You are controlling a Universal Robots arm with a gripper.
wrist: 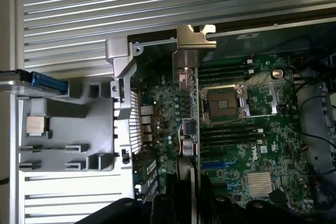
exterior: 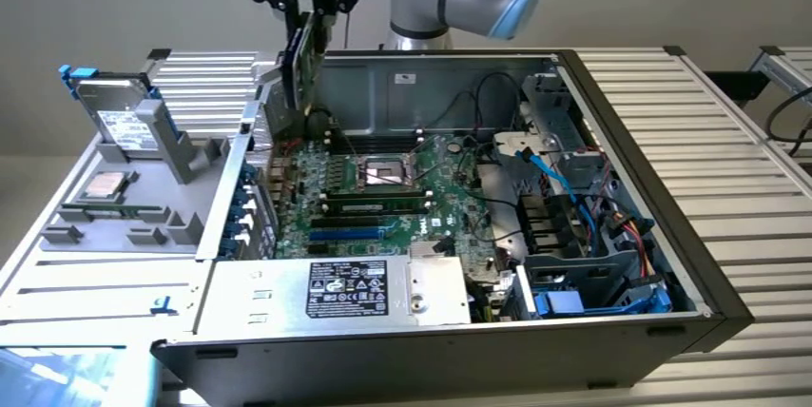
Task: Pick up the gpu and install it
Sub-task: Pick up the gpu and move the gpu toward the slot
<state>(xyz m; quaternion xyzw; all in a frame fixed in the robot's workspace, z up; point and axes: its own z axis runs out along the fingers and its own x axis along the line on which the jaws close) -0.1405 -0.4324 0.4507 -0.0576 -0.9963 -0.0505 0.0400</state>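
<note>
Closest in, at the near wall of the open pc case [exterior: 419,359], is the silver power supply [exterior: 368,291] w/ its label, nothing on it. Behind it the motherboard [exterior: 380,184] lies flat in the case. Its cpu socket [exterior: 384,172] is bare and the blue card slots [exterior: 359,233] are empty as far as I can see. The gripper [exterior: 311,3] is up top over the far corner of the case on the exterior view's left, fingers partway closed and clamped on the gpu [exterior: 304,69]. The card hangs from it edge-down, thin and upright, its lower edge roughly at the case rim and clear of the board. Wrist cam agrees: the dark gripper [wrist: 184,203] has fingers either side of the card. The gpu [wrist: 187,82] is seen edge-on running away from the lens, its silver bracket [wrist: 195,36] at the far end over the case's rear wall. So the pickup looks done: card in hand, in the air over the case. The install isn't done, since the card is in no slot and not touching the board afaict. It's also hanging crosswise, not lined up along a slot, so I'd judge a fair bit is left. Off to the exterior view's left sits a grey tray [exterior: 165,226] w/ a hard drive and a cpu, not involved.
</note>
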